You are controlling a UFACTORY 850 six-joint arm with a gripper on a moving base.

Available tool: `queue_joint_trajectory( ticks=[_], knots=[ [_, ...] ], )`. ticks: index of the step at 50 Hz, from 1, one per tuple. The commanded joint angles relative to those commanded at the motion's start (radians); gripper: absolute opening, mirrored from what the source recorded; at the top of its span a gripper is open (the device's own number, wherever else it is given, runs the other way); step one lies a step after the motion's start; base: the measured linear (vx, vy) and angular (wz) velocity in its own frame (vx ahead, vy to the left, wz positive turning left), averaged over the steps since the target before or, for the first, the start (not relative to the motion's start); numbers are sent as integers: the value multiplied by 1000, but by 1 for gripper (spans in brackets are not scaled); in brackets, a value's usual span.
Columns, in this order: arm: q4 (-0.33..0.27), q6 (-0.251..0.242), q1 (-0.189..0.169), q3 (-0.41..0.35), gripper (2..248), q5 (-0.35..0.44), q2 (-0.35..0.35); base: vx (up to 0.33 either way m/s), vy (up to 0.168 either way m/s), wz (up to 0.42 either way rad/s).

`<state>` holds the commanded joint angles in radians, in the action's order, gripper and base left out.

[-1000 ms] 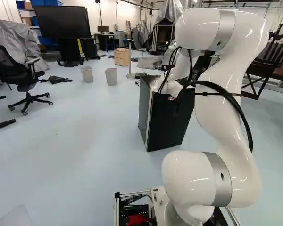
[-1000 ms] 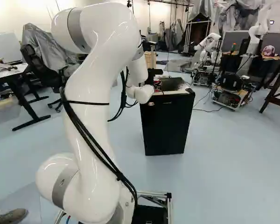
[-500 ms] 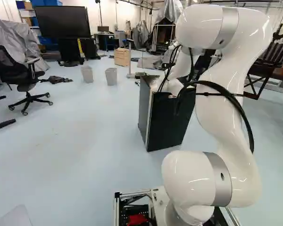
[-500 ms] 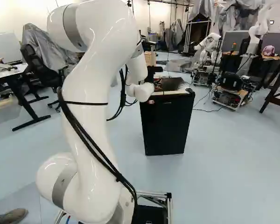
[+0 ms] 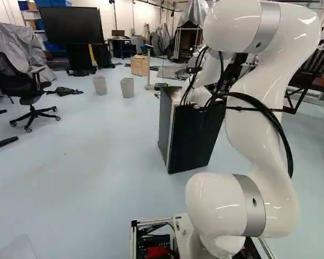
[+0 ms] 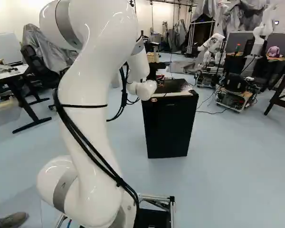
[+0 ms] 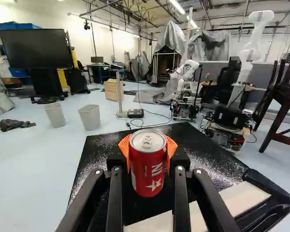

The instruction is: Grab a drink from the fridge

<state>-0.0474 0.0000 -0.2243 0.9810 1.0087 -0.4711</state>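
Note:
Over the top of the black fridge (image 6: pixel 168 126), the dark gripper (image 6: pixel 155 70) shows only partly behind my white wrist in the right base view. In the wrist view the gripper (image 7: pixel 148 162) has its two orange pads pressed on opposite sides of a red drink can (image 7: pixel 147 174), shut on it. The can is upright, its silver lid and pull tab facing up. Behind and below it lies the fridge's speckled black top; whether the can's bottom touches that top I cannot tell. The fridge door front looks closed in the right base view.
A pale strip (image 7: pixel 244 198) runs along the fridge top's near edge. Beyond the fridge stand two grey bins (image 5: pixel 127 87), a wooden cabinet (image 5: pixel 140 65) and another robot (image 6: pixel 213 47). An office chair (image 5: pixel 29 86) is at the left of the left base view.
My arm's upper part has drawn back, and the wrist has risen slightly over the fridge, the gripper moving with it. The base and the fridge have stayed put.

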Motion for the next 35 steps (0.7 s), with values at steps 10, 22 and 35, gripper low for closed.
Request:
queue_joint_trajectory(
  ticks=[10,22,35],
  knots=[
    [0,0,1,-3,95,0,3,0,0,0],
    [1,0,5,-21,95,-3,19,0,0,0],
    [3,0,15,-60,95,-9,51,0,0,0]
  ],
)
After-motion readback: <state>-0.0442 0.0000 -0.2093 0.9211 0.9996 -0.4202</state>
